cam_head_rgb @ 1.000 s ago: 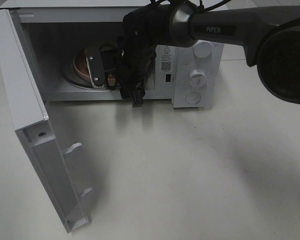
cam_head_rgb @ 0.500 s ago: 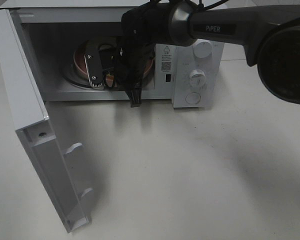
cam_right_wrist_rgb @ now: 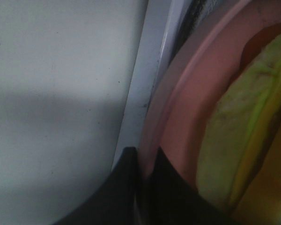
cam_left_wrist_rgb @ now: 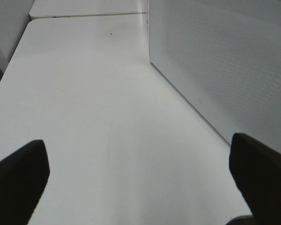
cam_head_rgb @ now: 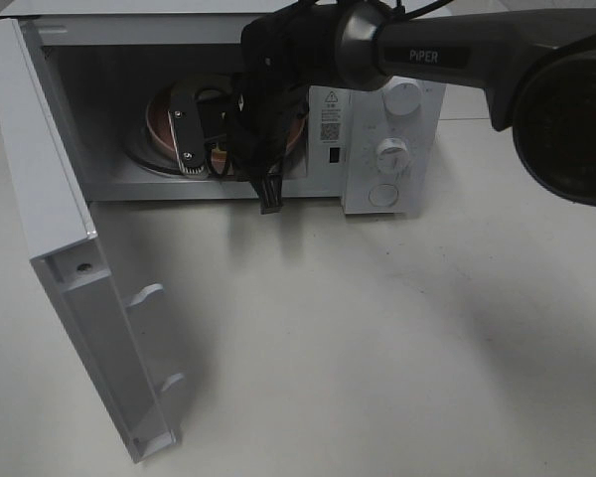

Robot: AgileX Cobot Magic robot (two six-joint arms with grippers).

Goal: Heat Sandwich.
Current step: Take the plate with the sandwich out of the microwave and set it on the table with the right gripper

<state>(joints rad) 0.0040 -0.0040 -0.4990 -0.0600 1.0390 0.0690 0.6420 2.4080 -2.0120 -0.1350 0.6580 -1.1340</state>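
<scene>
Now clamped on the pink plate (cam_right_wrist_rgb: pixel 178 122) rim inside the microwave (cam_head_rgb: pixel 377 149), right gripper (cam_right_wrist_rgb: pixel 145 161) (open a second ago), sandwich (cam_right_wrist_rgb: pixel 239 140) ready to move; left gripper (cam_left_wrist_rgb: pixel 136 173) spread.

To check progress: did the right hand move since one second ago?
Yes. The right hand rose slightly toward the back of the microwave, judged against its white dials, and is now shut on the pink plate.

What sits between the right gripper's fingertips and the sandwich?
In the right wrist view, only the pink plate: the right gripper is shut on its rim, and bare plate surface runs from there to the sandwich. Nothing else intervenes.
</scene>
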